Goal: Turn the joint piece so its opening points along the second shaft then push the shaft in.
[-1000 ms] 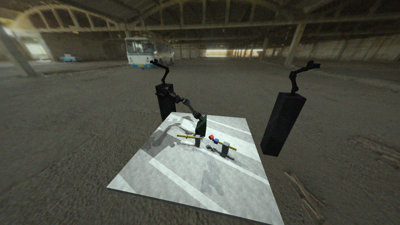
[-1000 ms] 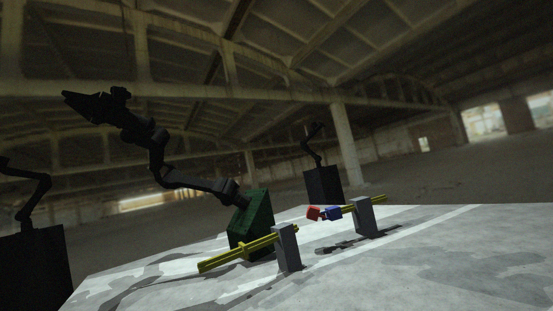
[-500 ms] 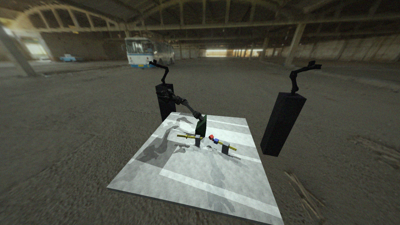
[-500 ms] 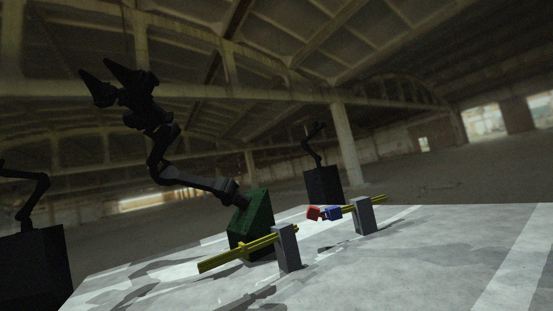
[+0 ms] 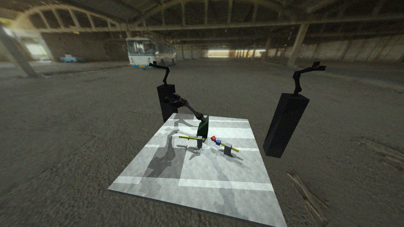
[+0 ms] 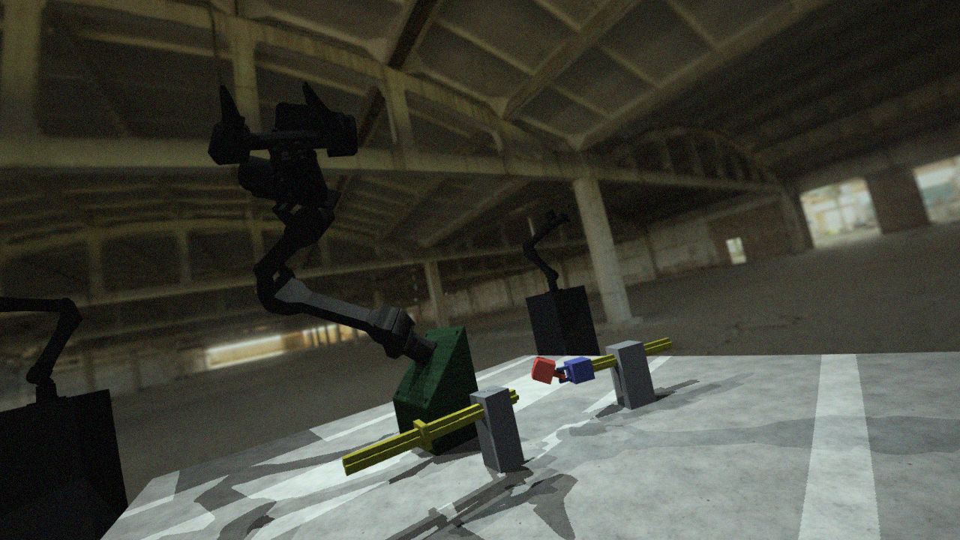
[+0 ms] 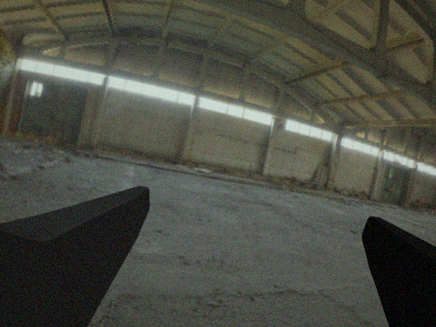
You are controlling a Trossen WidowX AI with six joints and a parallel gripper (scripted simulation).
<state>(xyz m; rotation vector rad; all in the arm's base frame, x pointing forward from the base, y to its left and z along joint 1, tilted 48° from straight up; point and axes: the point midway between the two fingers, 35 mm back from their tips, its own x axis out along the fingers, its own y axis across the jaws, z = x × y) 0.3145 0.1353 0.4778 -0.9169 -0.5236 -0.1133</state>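
Note:
The red joint piece (image 5: 213, 138) (image 6: 543, 370) hangs off the blue square piece (image 5: 218, 142) (image 6: 579, 370) on the end of the first yellow shaft (image 5: 234, 149) (image 6: 658, 346). That shaft sits in a grey block (image 5: 227, 149) (image 6: 631, 376). The second yellow shaft (image 5: 183, 137) (image 6: 382, 450), with a collar, passes through the other grey block (image 5: 199, 142) (image 6: 498, 430). Its near end stands apart from the red piece. Which way the red piece's opening points is too small to tell. My gripper (image 6: 267, 100) (image 7: 258, 213) is open and empty, high up and far from both shafts.
The green wedge base (image 5: 203, 128) (image 6: 439, 385) of my arm stands behind the two blocks on the pale table (image 5: 226, 197) (image 6: 738, 469). Two black pedestals (image 5: 288, 124) (image 5: 167, 98) with small black arms stand beyond the table.

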